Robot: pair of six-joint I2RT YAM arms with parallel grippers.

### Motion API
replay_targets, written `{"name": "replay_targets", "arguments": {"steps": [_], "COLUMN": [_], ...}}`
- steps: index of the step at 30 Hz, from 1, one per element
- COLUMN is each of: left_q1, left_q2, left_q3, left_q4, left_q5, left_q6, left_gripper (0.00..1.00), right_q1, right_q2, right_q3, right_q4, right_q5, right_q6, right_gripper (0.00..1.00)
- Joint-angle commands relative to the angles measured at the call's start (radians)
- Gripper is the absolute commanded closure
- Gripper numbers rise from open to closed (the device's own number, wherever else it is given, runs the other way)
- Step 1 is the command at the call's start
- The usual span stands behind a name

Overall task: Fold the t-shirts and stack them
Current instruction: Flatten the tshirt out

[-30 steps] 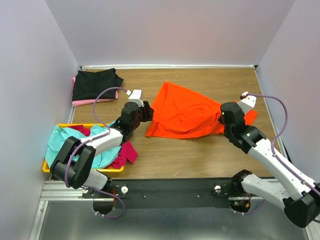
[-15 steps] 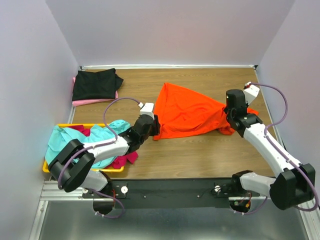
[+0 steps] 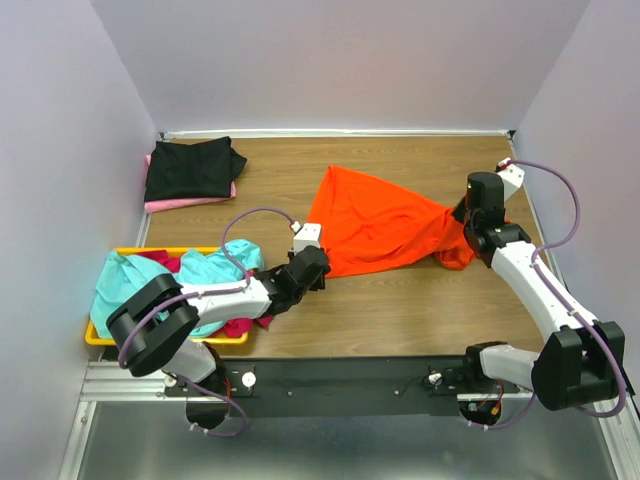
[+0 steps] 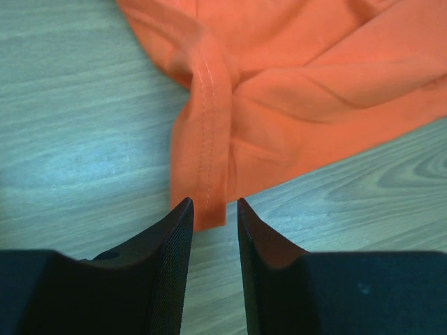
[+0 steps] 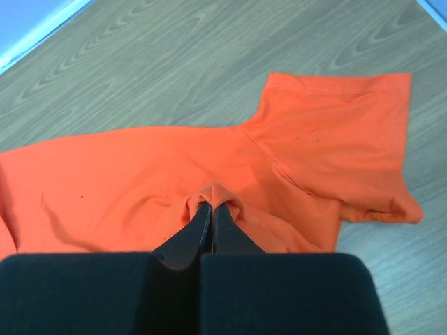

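The pale pink cloth t-shirt, at ten o'clock in the top view, shows only a thin edge under the folded black cloth t-shirt. In the shallow yellow plastic tray at eight o'clock, the magenta cloth t-shirt is mostly buried beneath the teal cloth t-shirt and the left arm.

The bright orange cloth t-shirt runs off the left wrist view at twelve and three o'clock, and off the right wrist view at nine. The tips of the right gripper are sunk in a pinched orange fold. Whether the left gripper touches the hem corner between its fingers cannot be told.

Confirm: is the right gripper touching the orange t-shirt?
Touching. The right wrist view shows the right gripper closed on a raised fold of the orange t-shirt, with cloth bunched over its fingertips.
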Motion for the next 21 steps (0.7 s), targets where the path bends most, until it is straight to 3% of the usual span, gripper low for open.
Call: {"name": "replay_targets", "arguments": {"steps": [1,16,21], "left_q1": [-0.023,-0.023,-0.023], "left_q2": [0.044,0.204,0.191], "left_q3": [0.036,0.128,0.118], "left_q4": [-0.044,-0.104,-0.126], "left_q5": [-0.048,-0.088,-0.108], "left_q6": [-0.038,-0.052,-0.067], "left_gripper": [0.61,0.6,0.74], "right_q1": [-0.017,-0.037,-0.043], "right_q2": [0.015,-0.008,-0.019], "right_q3": [0.008,-0.029,-0.034], "right_q4": [0.05,0.083,0.084], "right_q5": [-0.055,-0.118,-0.12], "right_q6": [-0.017,-0.013,-0.013], "right_gripper": [0.99,0.99,0.99]}}
